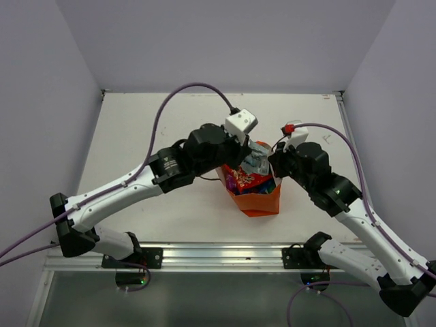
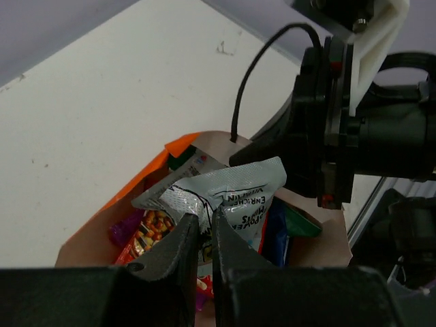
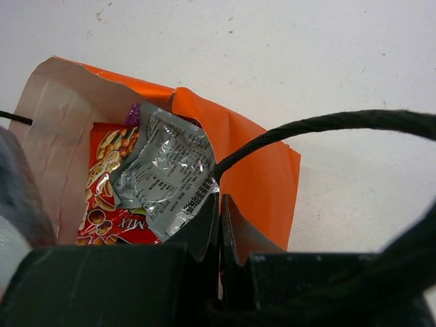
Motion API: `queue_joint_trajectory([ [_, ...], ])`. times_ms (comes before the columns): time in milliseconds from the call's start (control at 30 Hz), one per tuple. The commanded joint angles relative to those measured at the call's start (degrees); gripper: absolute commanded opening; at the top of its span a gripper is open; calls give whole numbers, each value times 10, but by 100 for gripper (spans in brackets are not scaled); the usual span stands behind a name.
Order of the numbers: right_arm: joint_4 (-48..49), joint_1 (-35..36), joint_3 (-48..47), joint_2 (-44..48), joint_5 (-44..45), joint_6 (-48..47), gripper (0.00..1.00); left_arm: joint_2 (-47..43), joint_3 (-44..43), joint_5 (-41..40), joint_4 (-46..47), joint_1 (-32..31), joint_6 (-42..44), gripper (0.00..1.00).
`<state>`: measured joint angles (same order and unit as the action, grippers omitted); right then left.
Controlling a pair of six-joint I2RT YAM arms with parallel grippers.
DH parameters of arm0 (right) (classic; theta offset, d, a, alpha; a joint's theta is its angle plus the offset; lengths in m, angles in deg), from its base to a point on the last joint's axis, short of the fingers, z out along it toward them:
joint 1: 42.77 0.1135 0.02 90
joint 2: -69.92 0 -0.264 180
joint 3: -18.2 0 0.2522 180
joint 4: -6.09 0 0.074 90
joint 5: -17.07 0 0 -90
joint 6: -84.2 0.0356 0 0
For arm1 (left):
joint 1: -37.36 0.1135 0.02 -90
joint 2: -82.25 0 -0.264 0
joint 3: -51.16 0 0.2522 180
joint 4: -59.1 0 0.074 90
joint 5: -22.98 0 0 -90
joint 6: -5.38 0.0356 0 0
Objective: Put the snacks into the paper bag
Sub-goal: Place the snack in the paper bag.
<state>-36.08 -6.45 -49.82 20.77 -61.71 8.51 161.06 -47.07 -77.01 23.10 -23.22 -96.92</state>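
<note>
The orange paper bag stands open at mid-table between both arms. My left gripper is over its mouth, shut on the silver-grey packet, which is held above the bag's open top. Below it lie the red packet, the magenta-purple one, the dark blue one and a green one. My right gripper is shut on the bag's orange rim next to a black cord handle. The silver-grey packet and the red packet show there too.
The white table runs to grey walls at the back and sides. My right arm's wrist sits close beside the bag's far edge in the left wrist view. A metal rail lies along the near edge.
</note>
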Motion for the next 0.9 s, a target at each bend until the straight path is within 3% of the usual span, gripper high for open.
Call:
queue_joint_trajectory([
  [0,3,1,-28,-5,20,7,0,37,-63,-64,-69,-34,25,0],
  [433,-3,1,-47,-28,28,5,0,139,-130,-181,-202,-146,-17,0],
  [867,-5,1,-37,-17,35,12,0,172,-89,-174,-171,-198,-5,2],
])
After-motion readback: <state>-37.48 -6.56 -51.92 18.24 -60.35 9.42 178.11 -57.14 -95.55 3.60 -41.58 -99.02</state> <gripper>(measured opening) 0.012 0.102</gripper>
